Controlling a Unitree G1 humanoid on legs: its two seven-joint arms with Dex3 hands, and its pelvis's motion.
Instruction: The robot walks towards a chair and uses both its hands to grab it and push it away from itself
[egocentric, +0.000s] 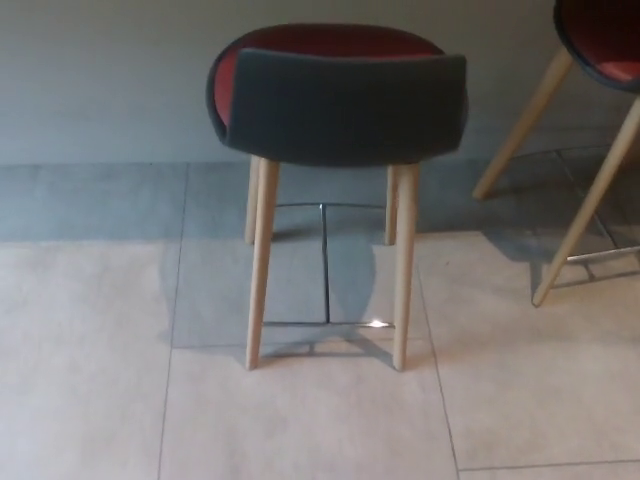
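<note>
ahead on tiles, chair (340, 105), back facing camera

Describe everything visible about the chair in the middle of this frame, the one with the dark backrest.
The chair is a tall stool-like seat standing upright on the tiled floor before a grey wall. Its low curved backrest looks like dark fabric and faces the camera; the red seat cushion shows above it. Four slim, light wooden legs splay slightly, joined low down by a thin metal footrest frame that catches a glint. Nothing touches it but the floor; no hand is in view.
</note>
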